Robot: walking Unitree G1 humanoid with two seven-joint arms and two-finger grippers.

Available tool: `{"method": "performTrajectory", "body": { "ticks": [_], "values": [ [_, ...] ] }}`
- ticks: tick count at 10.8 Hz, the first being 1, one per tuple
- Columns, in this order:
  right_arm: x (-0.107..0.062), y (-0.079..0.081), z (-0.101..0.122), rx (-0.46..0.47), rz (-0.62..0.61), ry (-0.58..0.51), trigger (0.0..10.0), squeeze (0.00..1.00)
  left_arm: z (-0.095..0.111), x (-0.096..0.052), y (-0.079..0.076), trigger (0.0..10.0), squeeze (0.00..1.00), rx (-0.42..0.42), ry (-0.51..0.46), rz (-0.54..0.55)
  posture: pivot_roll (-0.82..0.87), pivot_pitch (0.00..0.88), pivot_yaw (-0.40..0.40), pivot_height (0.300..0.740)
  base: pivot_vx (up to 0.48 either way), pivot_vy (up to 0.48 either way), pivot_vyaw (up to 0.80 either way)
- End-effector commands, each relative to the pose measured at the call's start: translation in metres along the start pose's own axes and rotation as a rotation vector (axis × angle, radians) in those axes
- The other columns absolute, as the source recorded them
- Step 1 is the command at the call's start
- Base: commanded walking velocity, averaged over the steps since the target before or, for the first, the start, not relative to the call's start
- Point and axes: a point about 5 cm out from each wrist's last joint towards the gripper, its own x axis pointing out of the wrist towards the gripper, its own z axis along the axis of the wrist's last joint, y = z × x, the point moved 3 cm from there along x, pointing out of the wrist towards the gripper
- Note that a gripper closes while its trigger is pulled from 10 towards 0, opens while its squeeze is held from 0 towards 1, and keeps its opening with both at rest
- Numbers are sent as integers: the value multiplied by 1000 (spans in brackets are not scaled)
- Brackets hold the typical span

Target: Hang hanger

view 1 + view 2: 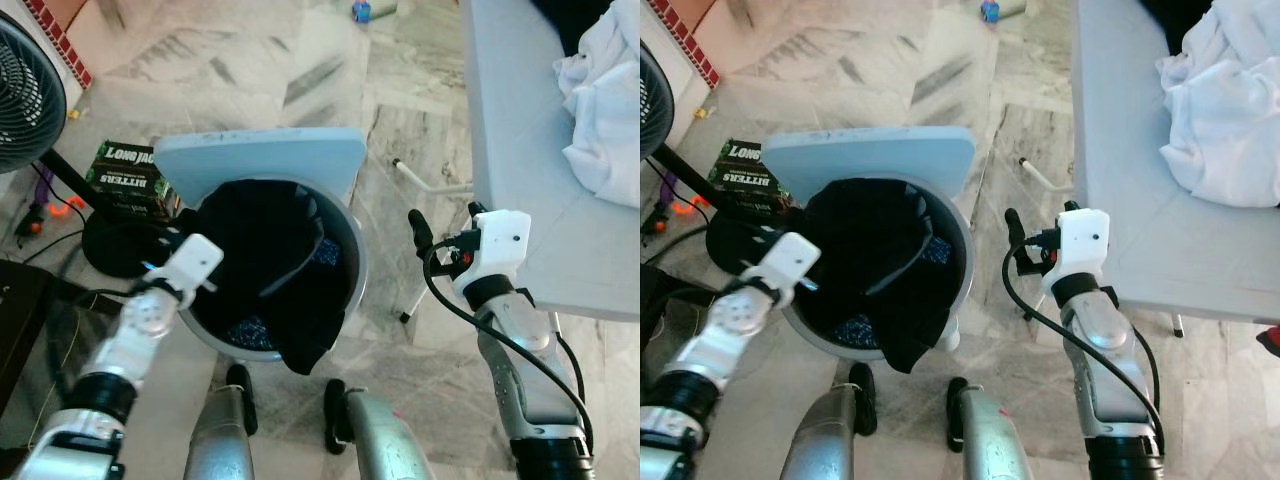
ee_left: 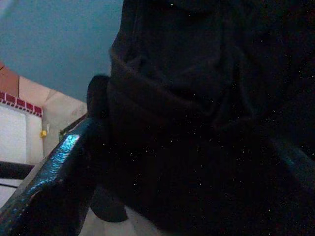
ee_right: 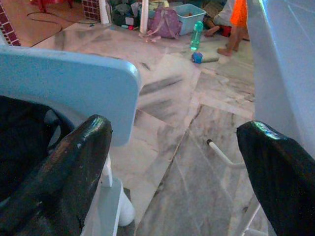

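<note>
Left end effector [image 1: 195, 262] in bin [image 1: 352, 262], grip on black garment [image 1: 270, 265] unclear; right end effector [image 3: 177, 162] open above floor.

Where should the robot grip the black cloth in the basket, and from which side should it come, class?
Grip the fold of the black cloth that spills over the basket rim nearest the robot. It hangs free, so fingers can close across it. Probably best to come from above and the robot's side. The left gripper is already at the left rim, against the cloth; the open right gripper hangs beside the basket.
</note>
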Motion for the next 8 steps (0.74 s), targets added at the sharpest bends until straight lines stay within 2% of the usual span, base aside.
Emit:
{"method": "performTrajectory", "body": {
  "ticks": [1, 2, 3, 5, 8],
  "values": [
    [-6, -9, -11, 9, -24, 58, 10000, 0, -13, -7, -6, 3059, 0, 1, 22, -16, -96, 394, -86, 740, 0, 0, 0],
    [-6, -12, -11, 19, -31, 64, 10000, 0, -11, -6, -2, 0, 0, 23, 10, -10, -97, 398, -85, 740, 0, 0, 0],
    [-10, 0, -14, 64, 52, 87, 10000, 0, -9, -5, -1, 0, 0, 56, -5, -22, -97, 405, -84, 740, 0, 0, 0],
    [-25, 24, -22, 112, 217, 150, 10000, 0, -8, -4, 1, 0, 0, 60, -20, -23, -101, 413, -80, 740, 0, 0, 0],
    [-27, 34, -24, 121, 239, 167, 10000, 0, -4, -3, -2, 0, 0, 52, -46, -15, -99, 419, -80, 740, 0, 0, 0]
  ]
}}
